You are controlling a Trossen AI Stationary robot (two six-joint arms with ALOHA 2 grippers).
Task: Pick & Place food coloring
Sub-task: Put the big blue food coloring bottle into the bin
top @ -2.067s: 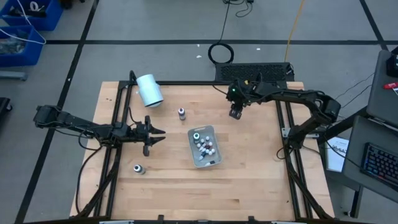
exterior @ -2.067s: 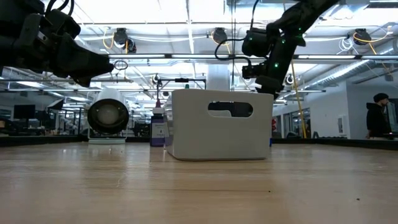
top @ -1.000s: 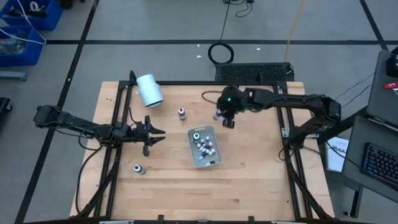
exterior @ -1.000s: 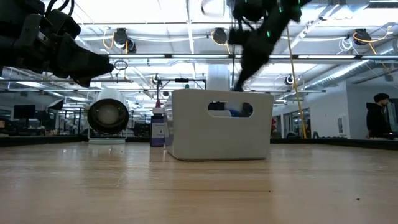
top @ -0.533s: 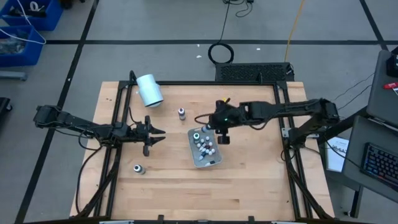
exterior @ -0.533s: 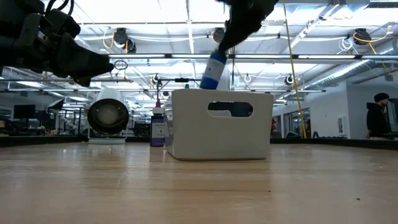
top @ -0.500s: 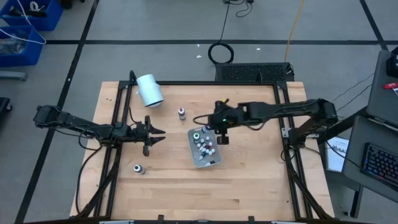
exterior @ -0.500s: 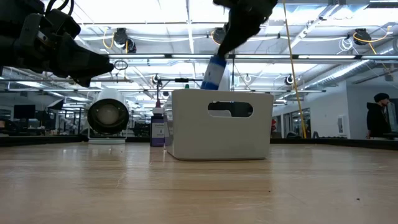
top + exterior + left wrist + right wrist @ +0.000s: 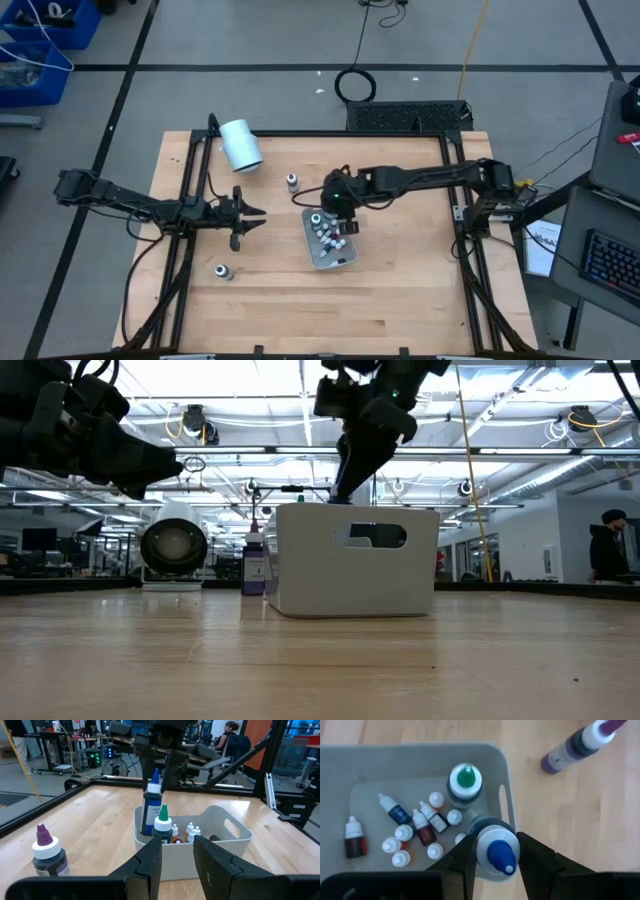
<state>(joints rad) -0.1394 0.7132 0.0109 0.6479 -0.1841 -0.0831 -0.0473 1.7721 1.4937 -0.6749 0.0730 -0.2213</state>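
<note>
My right pincer [image 9: 492, 851] pinches a blue-capped bottle [image 9: 494, 852] of food coloring, holding it partly inside the far right corner of the grey bin [image 9: 329, 236] on the worktop [image 9: 400, 290]. Beside it inside the bin stand a green-capped bottle [image 9: 465, 780] and a scatter of tiny bottles [image 9: 415, 832]. A purple-capped bottle [image 9: 292, 182] stands outside, just beyond the bin. My left pincer [image 9: 252, 218] hovers well off to the side, fingers [image 9: 150, 862] slightly parted and empty, with another bottle [image 9: 221, 271] lying near it.
</note>
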